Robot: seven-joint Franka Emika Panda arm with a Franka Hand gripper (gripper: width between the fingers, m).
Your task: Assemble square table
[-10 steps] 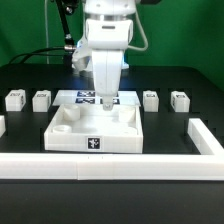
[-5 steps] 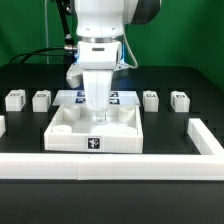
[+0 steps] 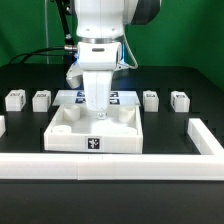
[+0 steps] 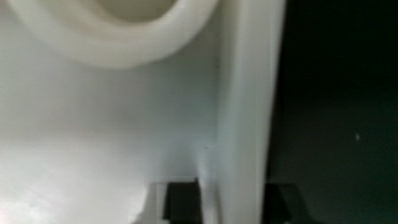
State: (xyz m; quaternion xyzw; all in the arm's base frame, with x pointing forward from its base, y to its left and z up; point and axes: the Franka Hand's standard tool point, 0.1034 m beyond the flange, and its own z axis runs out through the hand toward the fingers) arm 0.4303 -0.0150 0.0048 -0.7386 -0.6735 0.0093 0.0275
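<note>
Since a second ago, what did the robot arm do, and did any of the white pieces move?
The gripper came down and a little toward the exterior view's left, onto the far rim of the tabletop. In the wrist view its fingers now straddle the rim wall, so it seems to be closing on it. The tabletop and the four leg blocks stayed put.

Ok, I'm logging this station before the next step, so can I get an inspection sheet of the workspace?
Surface: black table.
Job's things: tabletop at centre, sockets up; far-left leg, inner-left leg, inner-right leg and far-right leg stand loose, apart from it.
Clutter: marker board behind the tabletop; border rail along the front and the side.
Grippers: tool down on the tabletop's far rim, one finger on each side, closing on it.
Cables: dark cable behind the table.
Surroundings: green wall.
</note>
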